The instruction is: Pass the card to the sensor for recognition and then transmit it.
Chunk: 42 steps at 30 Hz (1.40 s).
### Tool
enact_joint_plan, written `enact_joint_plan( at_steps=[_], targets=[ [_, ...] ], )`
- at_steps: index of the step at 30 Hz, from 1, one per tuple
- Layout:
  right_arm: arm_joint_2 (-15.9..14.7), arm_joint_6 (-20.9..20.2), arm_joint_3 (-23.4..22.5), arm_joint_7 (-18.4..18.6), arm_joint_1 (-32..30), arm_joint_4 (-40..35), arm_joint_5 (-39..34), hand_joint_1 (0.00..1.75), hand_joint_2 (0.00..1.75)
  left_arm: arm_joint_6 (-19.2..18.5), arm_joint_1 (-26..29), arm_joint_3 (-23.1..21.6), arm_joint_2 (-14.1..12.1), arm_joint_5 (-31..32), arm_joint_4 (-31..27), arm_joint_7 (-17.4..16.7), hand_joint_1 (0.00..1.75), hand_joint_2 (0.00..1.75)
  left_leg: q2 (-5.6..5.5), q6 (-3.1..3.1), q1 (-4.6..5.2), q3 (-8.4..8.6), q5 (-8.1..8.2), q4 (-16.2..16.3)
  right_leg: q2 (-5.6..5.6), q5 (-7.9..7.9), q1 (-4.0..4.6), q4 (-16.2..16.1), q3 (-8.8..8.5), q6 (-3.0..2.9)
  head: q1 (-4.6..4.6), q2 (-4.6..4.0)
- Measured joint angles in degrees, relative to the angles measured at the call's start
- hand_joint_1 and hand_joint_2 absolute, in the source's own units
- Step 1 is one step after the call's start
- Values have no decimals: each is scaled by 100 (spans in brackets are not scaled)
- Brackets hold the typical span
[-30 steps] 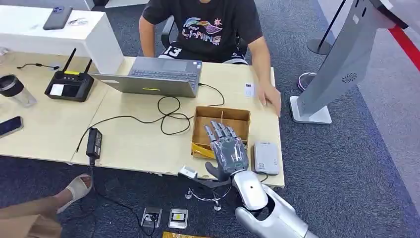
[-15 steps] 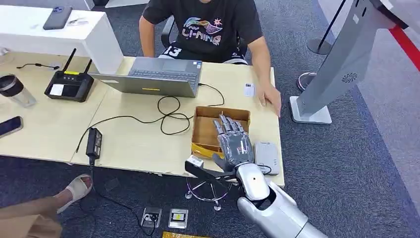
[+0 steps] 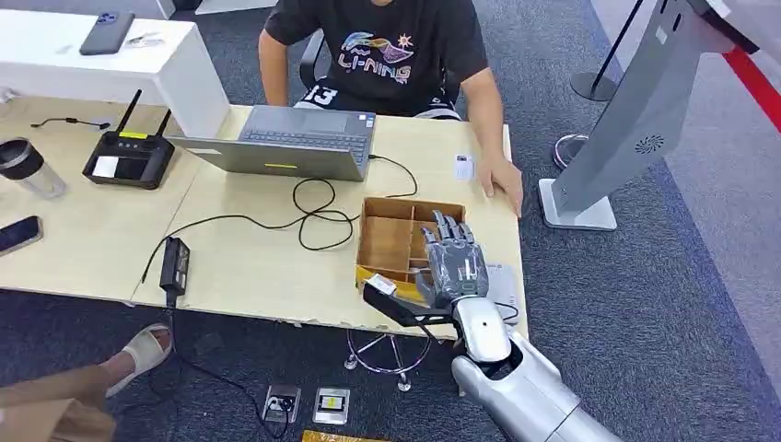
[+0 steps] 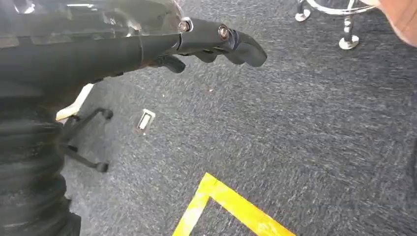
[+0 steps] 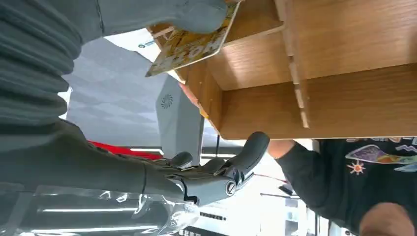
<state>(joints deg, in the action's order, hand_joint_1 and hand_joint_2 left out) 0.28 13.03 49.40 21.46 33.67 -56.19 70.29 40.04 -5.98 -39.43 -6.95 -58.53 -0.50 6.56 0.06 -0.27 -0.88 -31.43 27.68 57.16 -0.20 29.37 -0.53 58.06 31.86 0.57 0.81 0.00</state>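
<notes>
A wooden divided box (image 3: 396,241) stands near the table's front right edge. A yellow card (image 3: 376,273) leans in its front compartment. My right hand (image 3: 456,262) hovers over the box's right side, fingers spread and straight, holding nothing. In the right wrist view the thick thumb (image 5: 201,14) lies at the yellow card's (image 5: 192,44) edge, while the fingers (image 5: 221,172) reach away from it. The grey sensor (image 3: 504,279) lies just right of the box, partly hidden by my hand. My left hand (image 4: 196,42) hangs over the carpet, fingers loosely extended and holding nothing.
A person sits behind the table, one hand (image 3: 505,180) resting beside a small white card (image 3: 463,167). A laptop (image 3: 285,143), looped cables (image 3: 318,212), a power brick (image 3: 175,262) and a black controller (image 3: 129,157) lie to the left. A grey kiosk stand (image 3: 635,120) rises at right.
My right hand has moved to the right and further over the box, uncovering the box's left compartments and covering more of the sensor. The person has stayed still.
</notes>
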Motion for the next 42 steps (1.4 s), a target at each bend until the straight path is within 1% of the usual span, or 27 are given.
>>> enact_joint_plan(
  at_steps=[1, 4, 5, 8, 9, 11, 12, 13, 15, 17, 18, 19, 20, 21, 23, 24, 25, 26, 27, 28, 30, 31, 32, 33, 36, 37, 42],
  targets=[
    [-15, 0, -26, 13, -2, 11, -2, 66, 175, 0, 0, 0, 0, 4, 0, 2, 0, 175, 0, 0, 0, 0, 0, 0, 0, 0, 0, 0, 0, 0, 0, 0],
    [-59, 0, -81, 81, -17, 20, -7, 73, 175, 0, -2, 0, 2, 31, 0, 15, 0, 175, 1, 0, 0, 0, 0, 0, 1, 0, 0, 0, 1, 0, 0, 0],
    [-74, -2, -107, 96, -28, 20, 0, 70, 175, 0, -2, 0, 2, 33, 0, 24, 0, 175, 1, 0, 0, 0, 0, 0, 1, 0, 0, 0, 1, 0, 0, 0],
    [-118, -4, -135, 116, -48, 20, 9, 77, 175, -2, -2, 0, 2, 37, 0, 26, 0, 175, 2, 0, 0, 1, 0, 0, 3, 0, 0, 0, 1, 0, 0, 0],
    [-129, -9, -144, 131, -58, 20, 13, 82, 175, -2, -4, 0, 2, 39, 0, 26, 0, 175, 2, 0, 0, 1, 0, 0, 3, 0, 0, 0, 1, 0, 0, 0],
    [-151, -13, -188, 157, -81, 20, 18, 86, 175, 0, -5, 0, 2, 42, 0, 31, 0, 175, 2, 0, 0, 1, 0, 0, 2, 0, 0, 0, 1, 0, 0, 0],
    [-160, -17, -199, 168, -83, 20, 20, 93, 175, 0, -5, 0, 2, 42, 0, 35, 0, 175, 2, 0, 0, 1, 0, 0, 2, 0, 0, 0, 1, 0, 0, 0],
    [-175, -24, -212, 177, -90, 20, 20, 96, 175, 0, -4, 0, 2, 37, 0, 52, 0, 175, 2, 0, 0, 1, 0, 0, 3, 0, 0, 0, 1, 0, 0, 0],
    [-212, -50, -229, 188, -110, 20, 26, 101, 175, 0, -5, 0, 2, 33, 0, 98, 0, 175, 2, 0, 0, 1, 0, 0, 3, 0, 0, 0, 1, 0, 0, 0],
    [-245, -72, -260, 212, -147, 15, 35, 101, 175, 0, -8, 0, 4, 33, 0, 107, 0, 175, 2, 0, 0, 1, 0, 0, 2, 0, 0, 0, 1, 0, -2, 0],
    [-258, -87, -278, 219, -166, 11, 37, 113, 175, 0, -8, 0, 7, 35, 0, 125, 0, 175, 2, 0, 0, 1, 0, 0, 2, 0, 0, 0, 1, 0, 0, 0],
    [-278, -98, -280, 232, -176, 9, 39, 131, 175, -2, -8, 0, 9, 35, 0, 149, 0, 175, 2, 0, 0, 1, 0, 0, 3, 0, 0, 0, 1, 0, 0, 0],
    [-297, -107, -280, 236, -186, 4, 46, 131, 175, -2, -9, 0, 11, 35, 0, 171, 0, 175, 2, 0, 0, 1, 0, 0, 3, 0, 0, 0, 1, 0, 0, 0],
    [-315, -120, -282, 243, -203, -9, 52, 140, 175, 0, -13, 0, 15, 37, 0, 199, 0, 175, 2, 0, 0, 1, 0, 0, 3, 0, 0, 0, 1, 0, 0, 0],
    [-343, -142, -291, 254, -233, -42, 61, 140, 175, 0, -16, 0, 22, 37, 0, 203, 0, 175, 2, 0, 0, 1, 0, 0, 3, 0, 0, 0, 1, 0, -2, 0],
    [-352, -162, -291, 254, -251, -55, 70, 148, 175, 0, -16, 0, 24, 37, 0, 203, 0, 175, 2, 0, 0, 1, 0, 0, 3, 0, 0, 0, 1, 0, 0, 0],
    [-361, -181, -291, 254, -274, -74, 74, 152, 175, 0, -16, 0, 26, 35, 0, 203, 0, 175, 2, 0, 0, 1, 0, 0, 3, 0, 0, 0, 1, 0, 0, 0],
    [-367, -195, -288, 254, -293, -85, 83, 152, 175, -2, -15, 0, 28, 33, 0, 203, 0, 175, 2, 0, 0, 1, 0, 0, 2, 0, 0, 0, 1, 0, 0, 0],
    [-374, -216, -288, 254, -313, -107, 87, 136, 175, 0, -15, 0, 28, 31, 0, 192, 0, 175, 2, 0, 0, 1, 0, 0, 2, 0, 0, 0, 1, 0, 0, 0],
    [-380, -236, -286, 254, -325, -125, 94, 75, 175, -2, -15, 0, 28, 29, 0, 179, 0, 175, 2, 0, 0, 1, 0, 0, 2, 0, 0, 0, 0, 0, 0, 0],
    [-387, -258, -284, 247, -335, -146, 116, 72, 175, 0, -14, 0, 28, 15, 0, 177, 0, 175, 2, 0, 0, 1, 0, 0, 2, 0, 0, 0, 0, 0, 0, 0],
    [-387, -262, -282, 243, -341, -157, 125, 66, 175, 0, -14, 0, 28, 15, 0, 177, 0, 175, 2, 0, 0, 1, 0, 0, 2, 0, 0, 0, 0, 0, 0, 0],
    [-387, -277, -275, 232, -346, -173, 133, 59, 175, 0, -14, 0, 28, 13, 0, 173, 0, 175, 2, 0, 0, 1, 0, 0, 2, 0, 0, 0, 0, 0, 0, 0],
    [-385, -293, -271, 218, -352, -184, 142, 45, 175, -2, -14, 0, 28, 9, 0, 168, 0, 175, 2, 0, 0, 1, 0, 0, 2, 0, 0, 0, -1, 0, 0, 0],
    [-382, -313, -269, 186, -371, -238, 157, 44, 175, 0, -13, 0, 28, -22, 0, 157, 0, 175, 1, 0, 0, 0, 0, 0, 1, 0, 0, 0, -1, 0, 0, 0],
    [-378, -317, -269, 184, -372, -256, 160, 24, 175, 0, -13, 0, 28, -24, 0, 157, 0, 175, 1, 0, 0, 0, 0, 0, 2, 0, 0, 0, -1, 0, 0, 0],
    [-369, -358, -269, 181, -373, -376, 177, 24, 175, -2, -13, 0, 30, -39, 0, 157, 0, 175, 1, 0, 0, 0, 0, 0, 1, 0, 0, 0, -1, 0, 0, 0]
  ],
)
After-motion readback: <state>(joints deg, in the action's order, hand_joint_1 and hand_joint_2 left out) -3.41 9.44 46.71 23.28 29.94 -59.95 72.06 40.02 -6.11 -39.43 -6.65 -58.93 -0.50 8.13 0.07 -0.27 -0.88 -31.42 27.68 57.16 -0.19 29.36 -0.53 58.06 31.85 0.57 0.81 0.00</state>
